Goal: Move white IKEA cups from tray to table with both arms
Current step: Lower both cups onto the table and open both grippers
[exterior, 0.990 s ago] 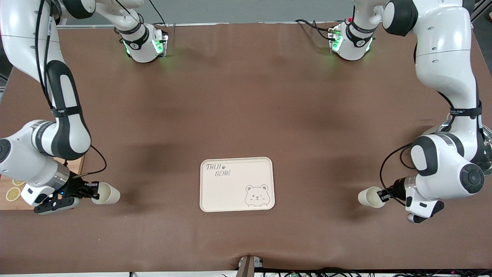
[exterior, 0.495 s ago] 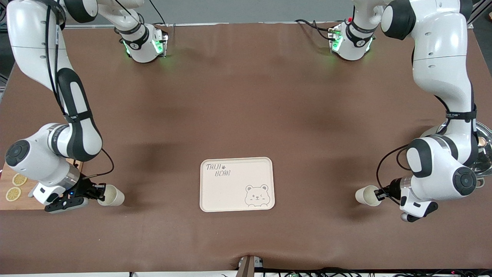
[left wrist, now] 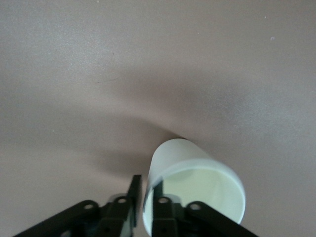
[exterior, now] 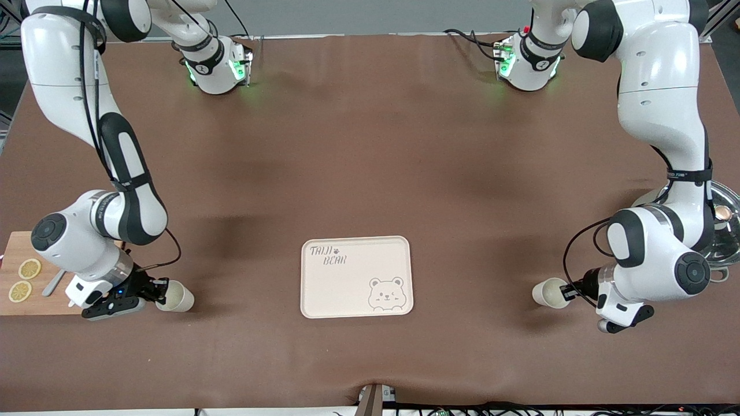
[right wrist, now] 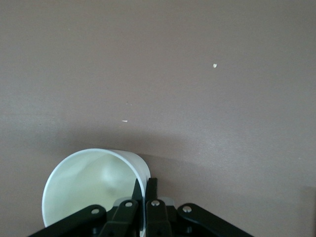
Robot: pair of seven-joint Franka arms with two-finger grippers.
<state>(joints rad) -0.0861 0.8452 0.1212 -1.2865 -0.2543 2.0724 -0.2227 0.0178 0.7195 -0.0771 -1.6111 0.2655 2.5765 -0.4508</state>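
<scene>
My right gripper (exterior: 157,290) is shut on the rim of one white cup (exterior: 177,297), which is upright low over the table, beside the cream bear-printed tray (exterior: 341,294) toward the right arm's end. In the right wrist view the fingers (right wrist: 150,188) pinch the cup's wall (right wrist: 84,185). My left gripper (exterior: 569,290) is letting go of the rim of the other white cup (exterior: 546,292), also upright, toward the left arm's end. In the left wrist view one finger (left wrist: 134,190) is outside the cup (left wrist: 197,180) and one inside.
A wooden board (exterior: 34,297) with lemon slices lies at the right arm's end of the table. A pot with a glass lid (exterior: 724,228) stands at the left arm's end, partly hidden by the left arm. The brown table (exterior: 370,144) spreads around the tray.
Both arms have lowered their cups a little toward the table. The right arm's cup has moved more than the left arm's cup. The tray has not moved.
</scene>
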